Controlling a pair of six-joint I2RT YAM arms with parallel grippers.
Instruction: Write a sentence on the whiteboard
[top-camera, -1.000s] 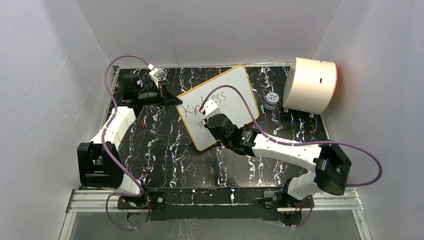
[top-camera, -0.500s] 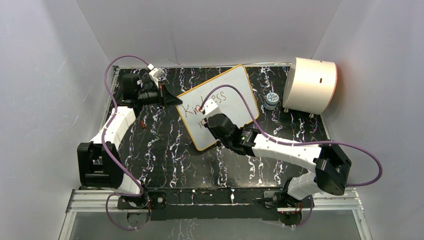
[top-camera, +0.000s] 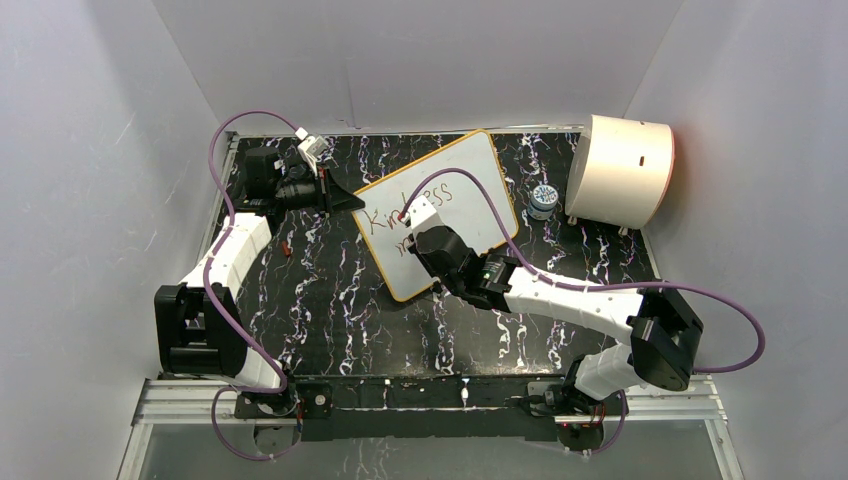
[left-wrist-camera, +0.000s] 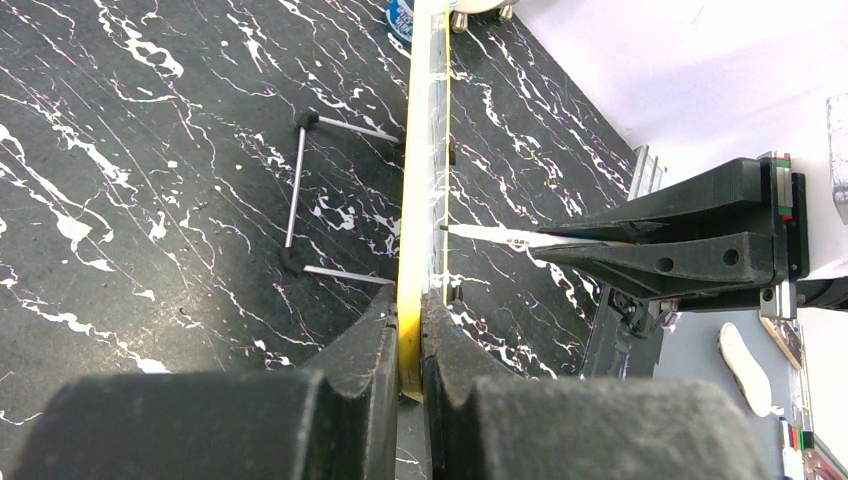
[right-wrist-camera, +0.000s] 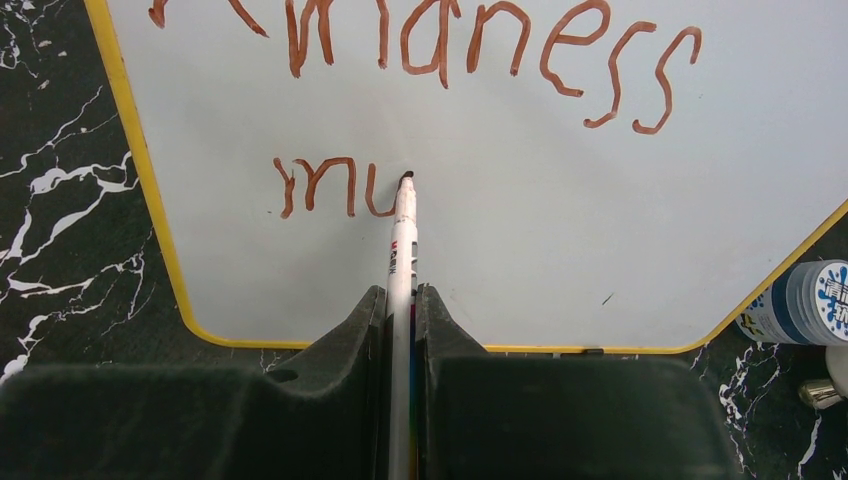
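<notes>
We are pinching the rim of the whiteboard (top-camera: 470, 190) in the left gripper (left-wrist-camera: 405, 320), steadying it near the far edge of the mat (top-camera: 330, 300). The right gripper (right-wrist-camera: 400, 300) is clamping the marker (right-wrist-camera: 403, 235) and pressing its tip onto line 2 of the sentence (right-wrist-camera: 441, 50), which reads "mu" so far.

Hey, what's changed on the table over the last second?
The right pincer, shut on the marker, stayed about where it was over the whiteboard. The left pincer stayed clamped on the whiteboard's rim; the board did not shift.
</notes>
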